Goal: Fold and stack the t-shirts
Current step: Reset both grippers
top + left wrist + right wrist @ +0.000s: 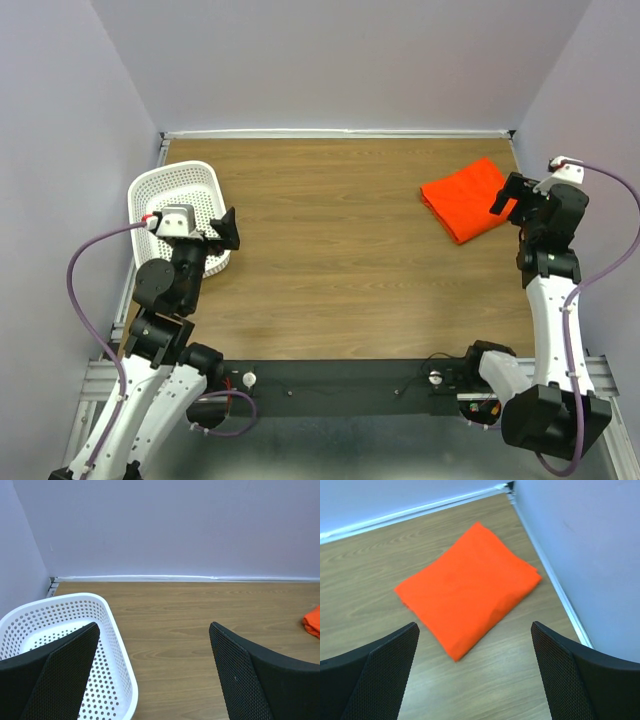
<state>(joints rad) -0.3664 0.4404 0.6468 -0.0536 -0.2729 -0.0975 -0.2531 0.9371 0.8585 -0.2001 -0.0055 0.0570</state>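
You had left gripper [153, 630] and right gripper [475, 627] wide open, empty; folded orange t-shirt [470, 590] lay just ahead of right, so likely just retract.

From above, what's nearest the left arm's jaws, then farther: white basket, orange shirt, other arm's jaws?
1. White basket, right beside them, left side.
2. Orange t-shirt, far right side.
3. Right gripper, jaws open, just past the shirt's right edge.

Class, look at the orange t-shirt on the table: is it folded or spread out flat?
Folded. The t-shirt lies as a compact, layered rectangle with stacked edges along one side; no sleeves or neckline show.
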